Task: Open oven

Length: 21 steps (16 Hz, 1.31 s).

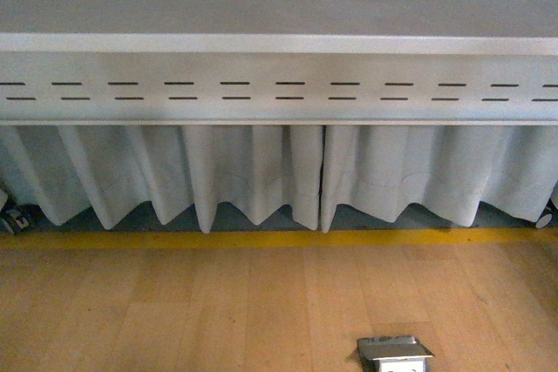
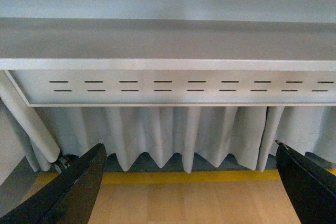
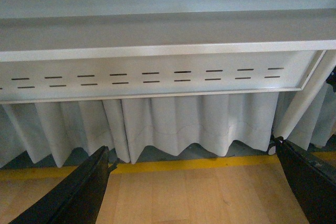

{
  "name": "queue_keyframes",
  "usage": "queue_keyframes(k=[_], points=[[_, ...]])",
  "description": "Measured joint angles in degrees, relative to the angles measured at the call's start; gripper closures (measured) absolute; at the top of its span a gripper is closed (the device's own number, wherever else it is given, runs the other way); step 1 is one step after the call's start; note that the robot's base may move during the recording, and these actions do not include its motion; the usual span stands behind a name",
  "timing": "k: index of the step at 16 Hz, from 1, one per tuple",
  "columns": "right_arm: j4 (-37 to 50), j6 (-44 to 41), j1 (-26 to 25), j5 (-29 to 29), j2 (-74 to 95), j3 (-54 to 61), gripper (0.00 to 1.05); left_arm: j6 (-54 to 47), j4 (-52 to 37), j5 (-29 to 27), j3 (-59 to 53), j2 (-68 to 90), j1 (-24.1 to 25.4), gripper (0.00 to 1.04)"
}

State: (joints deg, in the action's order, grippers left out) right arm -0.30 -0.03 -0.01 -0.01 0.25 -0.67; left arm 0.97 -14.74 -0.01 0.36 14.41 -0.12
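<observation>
The oven is out of view in all three views. My left gripper (image 2: 189, 182) is open and empty, its black fingers (image 2: 68, 192) spread wide over the wooden floor, facing a grey table. My right gripper (image 3: 191, 182) is open and empty too, its black fingers (image 3: 79, 192) spread wide over the same floor. Neither arm shows in the front view.
A grey table (image 1: 279, 41) with a slotted front panel (image 1: 279, 91) spans the front view above a white pleated curtain (image 1: 261, 172). A yellow line (image 1: 279, 237) crosses the wooden floor (image 1: 174, 311). A metal floor box (image 1: 394, 353) sits at the near right. Table legs show (image 2: 29, 119) (image 3: 302, 103).
</observation>
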Motion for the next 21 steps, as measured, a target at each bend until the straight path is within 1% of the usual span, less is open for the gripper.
queue_keyframes(k=[21], points=[[0.0,0.0,0.0,0.0,0.0,0.0,0.06,0.0,0.0,0.0,0.0,0.0,0.0,0.07]])
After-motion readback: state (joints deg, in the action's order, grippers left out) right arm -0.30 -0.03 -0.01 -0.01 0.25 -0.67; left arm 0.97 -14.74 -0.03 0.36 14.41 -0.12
